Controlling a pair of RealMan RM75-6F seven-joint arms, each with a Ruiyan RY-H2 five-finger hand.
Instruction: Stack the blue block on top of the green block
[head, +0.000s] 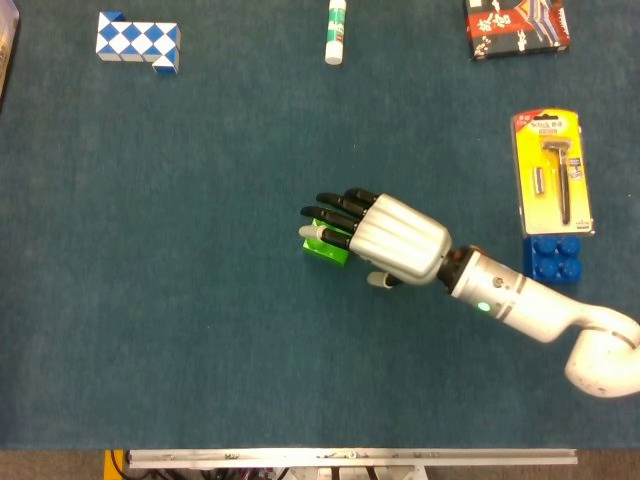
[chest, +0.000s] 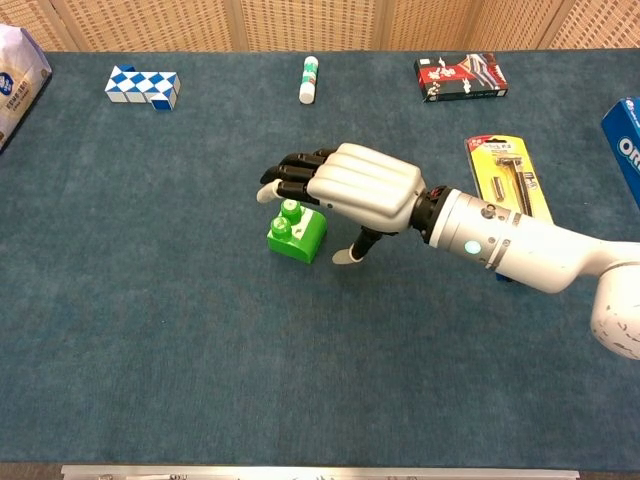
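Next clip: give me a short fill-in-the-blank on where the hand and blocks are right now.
1. The right hand hovers over the ___ block.
2. The blue block sits just below the packaged ___.
3. The blue block is held by ___.
4. The hand's fingers are ___, gripping nothing.

Missing: green; razor; nothing; spread
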